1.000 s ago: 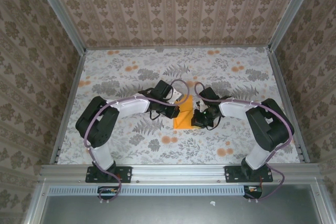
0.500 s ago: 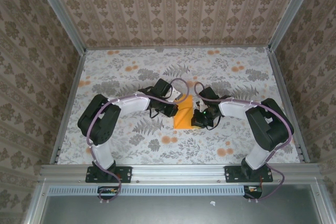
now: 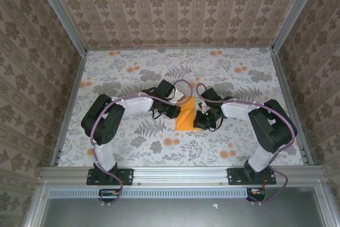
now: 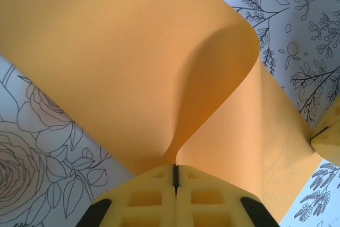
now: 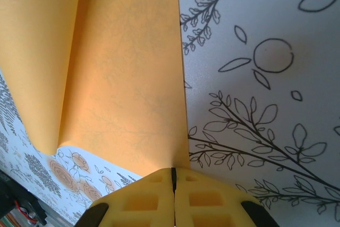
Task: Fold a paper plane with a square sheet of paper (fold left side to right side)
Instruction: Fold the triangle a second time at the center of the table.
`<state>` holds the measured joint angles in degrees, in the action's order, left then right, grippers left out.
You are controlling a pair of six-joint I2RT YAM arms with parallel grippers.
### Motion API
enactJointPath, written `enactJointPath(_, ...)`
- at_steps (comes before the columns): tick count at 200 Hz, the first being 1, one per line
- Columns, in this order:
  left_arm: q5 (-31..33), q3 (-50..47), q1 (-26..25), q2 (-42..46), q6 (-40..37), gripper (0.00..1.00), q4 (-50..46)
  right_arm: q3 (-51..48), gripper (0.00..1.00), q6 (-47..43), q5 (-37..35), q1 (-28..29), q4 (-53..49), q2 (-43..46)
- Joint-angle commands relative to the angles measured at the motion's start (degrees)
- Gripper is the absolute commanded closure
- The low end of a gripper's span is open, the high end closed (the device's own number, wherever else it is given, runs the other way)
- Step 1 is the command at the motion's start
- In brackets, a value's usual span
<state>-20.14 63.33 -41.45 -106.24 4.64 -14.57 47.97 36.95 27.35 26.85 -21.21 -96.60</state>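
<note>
The square sheet of paper (image 3: pixel 186 116) sits mid-table on the flowered cloth (image 3: pixel 133 73); the left gripper (image 4: pixel 175 173), fingers pressed together, pinches one edge, the sheet curling over (a soft loop); the right gripper (image 5: pixel 172 174) clamps the right edge.

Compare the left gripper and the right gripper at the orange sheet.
The left gripper pinches a lifted, curling flap of the orange sheet; the right gripper meets its flat right edge. Left gripper comes from the sheet's left, right gripper from its right. Both are shut.
</note>
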Motion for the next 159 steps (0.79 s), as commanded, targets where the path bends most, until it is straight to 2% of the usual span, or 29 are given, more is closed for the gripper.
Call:
enactJointPath(1,0.01,1.71,0.59,-1.25,-1.88,1.00,-0.46,0.11,0.93,-1.09,-2.10,0.48,-3.58,-1.86)
enactJointPath(159,-0.52,2.54,0.59,-2.81,-2.44,1.00,-0.09,0.46,0.93,-1.23,-2.04,0.57,-3.99,-2.28)
